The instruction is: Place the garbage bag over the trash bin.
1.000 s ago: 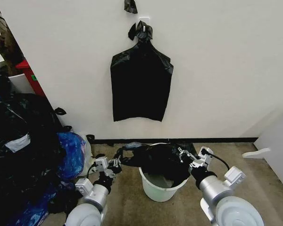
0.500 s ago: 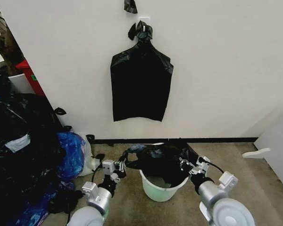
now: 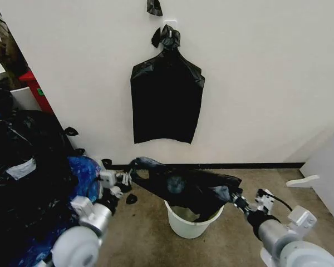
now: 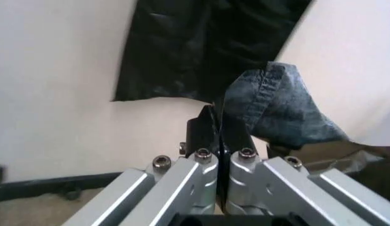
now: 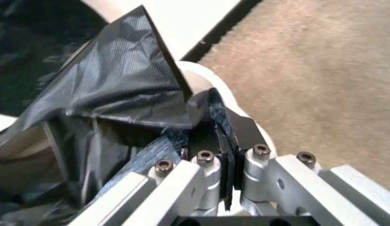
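— Both arms have swung outward and the left one upward since half a second ago, haven't they?

— Yes. Earlier the left end effector [image 3: 127, 176] sat low, close to the trash bin's rim at about 9 o'clock; now it is higher and farther out, toward 10 o'clock of the bin. The right end effector [image 3: 234, 198] has slid from the rim out to about 3 o'clock.

— How are the fingers set?

— On the left, the two black pads [image 4: 207, 129] are pressed together with an edge of the garbage bag [image 3: 183, 186] pinched between them. On the right, the fingers [image 5: 221, 141] are likewise clamped on a fold of the bag, right at the white rolled rim.

— And the bag itself?

— Thin, glossy, crinkled black film, greyish where light catches it. It was slumped in a heap over the bin's mouth; now it is stretched into a slanted sheet between the two end effectors, high on the left, low on the right, its middle sagging into the bin.

— The bin?

— The trash bin [image 3: 185, 225] is a round white bucket standing upright on the floor [image 3: 150, 239], unmoved, directly below the stretched bag.

— Anything behind?

— A flat black bag hangs from a knot on the wall [image 3: 256, 83] at 12 o'clock, and a blue plastic bag [image 3: 84, 177] lies at 9 o'clock.
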Controlling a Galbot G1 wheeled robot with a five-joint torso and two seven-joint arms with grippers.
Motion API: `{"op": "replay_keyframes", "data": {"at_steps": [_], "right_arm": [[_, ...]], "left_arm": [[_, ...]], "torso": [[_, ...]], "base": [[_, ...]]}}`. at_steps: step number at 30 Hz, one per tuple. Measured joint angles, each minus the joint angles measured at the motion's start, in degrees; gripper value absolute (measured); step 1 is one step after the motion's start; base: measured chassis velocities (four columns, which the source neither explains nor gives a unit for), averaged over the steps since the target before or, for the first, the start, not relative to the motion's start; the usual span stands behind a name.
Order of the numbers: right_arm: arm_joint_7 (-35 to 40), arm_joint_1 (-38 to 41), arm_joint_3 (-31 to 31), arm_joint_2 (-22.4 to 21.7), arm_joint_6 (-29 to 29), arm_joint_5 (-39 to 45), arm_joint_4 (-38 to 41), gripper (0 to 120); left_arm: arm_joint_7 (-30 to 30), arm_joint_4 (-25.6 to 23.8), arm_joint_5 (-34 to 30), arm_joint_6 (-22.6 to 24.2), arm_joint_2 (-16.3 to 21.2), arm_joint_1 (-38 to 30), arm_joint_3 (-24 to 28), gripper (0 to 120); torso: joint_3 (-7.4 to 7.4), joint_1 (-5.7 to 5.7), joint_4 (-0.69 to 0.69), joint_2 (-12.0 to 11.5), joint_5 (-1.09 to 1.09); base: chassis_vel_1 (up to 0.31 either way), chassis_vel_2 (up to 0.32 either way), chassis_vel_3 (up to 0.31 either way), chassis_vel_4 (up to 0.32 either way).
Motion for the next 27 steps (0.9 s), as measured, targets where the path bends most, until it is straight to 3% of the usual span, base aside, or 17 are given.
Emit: {"op": "replay_keyframes", "data": {"at_steps": [3,7,11,16,27], "right_arm": [[0.4,0.1,0.1,-0.3,-2.3,0.9,0.0,0],[-2.3,0.5,0.1,-1.6,-6.9,3.2,0.3,0],[-7.0,1.4,-0.5,-2.4,-10.7,4.7,0.4,0],[-6.6,1.0,-1.4,-3.3,-13.1,5.4,0.3,0],[6.8,0.0,-0.8,-4.7,-16.5,13.3,0.2,0]], "left_arm": [[7.4,2.5,-2.4,2.4,1.1,-0.8,-2.4,0],[15.3,4.0,-1.1,5.5,1.9,0.5,-5.3,0],[16.4,1.9,2.1,8.0,2.4,2.6,-4.2,0],[15.4,0.5,6.1,8.8,2.3,5.7,-1.8,0],[14.3,-0.4,9.8,9.6,2.9,12.3,-3.1,0]], "torso": [[0.0,0.01,-0.02,0.0,-0.01],[0.0,0.01,0.0,0.0,0.0],[0.0,0.01,0.01,0.0,0.0],[0.0,0.01,0.0,0.0,0.0],[0.0,0.01,0.0,0.0,0.0]], "base": [[0.0,0.0,0.0,0.0],[0.0,0.0,0.0,0.0],[0.0,0.0,0.0,0.0],[0.0,0.0,0.0,0.0],[0.0,0.0,0.0,0.0]]}}
